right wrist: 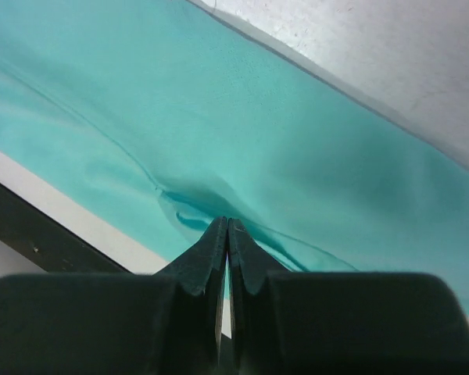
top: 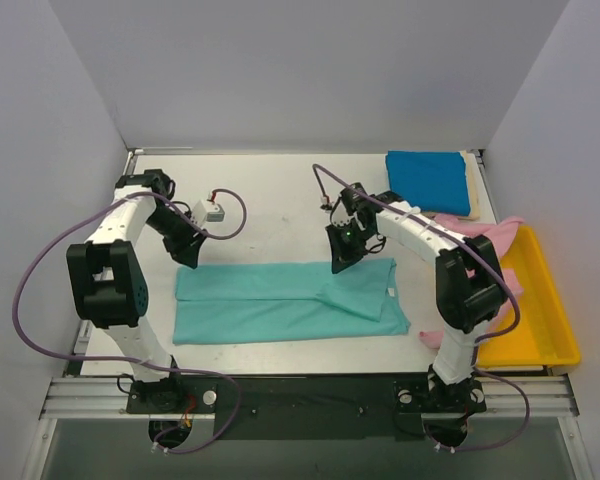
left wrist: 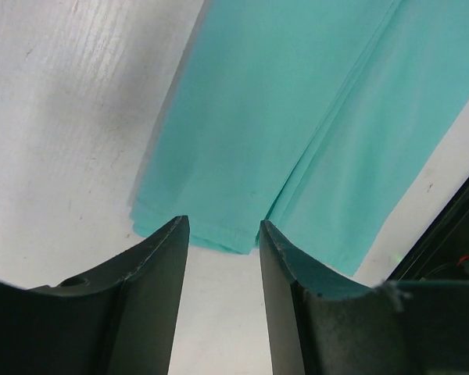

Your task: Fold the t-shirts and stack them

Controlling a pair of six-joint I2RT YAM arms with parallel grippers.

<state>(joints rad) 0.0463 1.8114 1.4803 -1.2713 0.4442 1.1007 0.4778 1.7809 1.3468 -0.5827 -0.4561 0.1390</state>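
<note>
The teal-green t-shirt (top: pixel 280 302) lies flat across the middle of the table, folded into a long band with a sleeve flap at its right. My left gripper (top: pixel 190 255) is open just off the band's far left corner. In the left wrist view (left wrist: pixel 223 226) the cloth's corner (left wrist: pixel 219 234) lies past the fingertips, ungripped. My right gripper (top: pixel 340 262) is shut and empty above the shirt, and the right wrist view (right wrist: pixel 227 224) shows cloth (right wrist: pixel 219 117) lying below the tips. The deep blue shirt (top: pixel 428 180) sits folded on the cream one (top: pixel 471 190) at the back right. The pink shirt (top: pixel 485 233) lies rumpled.
A yellow tray (top: pixel 545 320) stands along the right edge, with the pink shirt hanging over its far end behind my right arm. A small white box (top: pixel 212 210) with a cable sits near my left wrist. White walls close off the back and sides.
</note>
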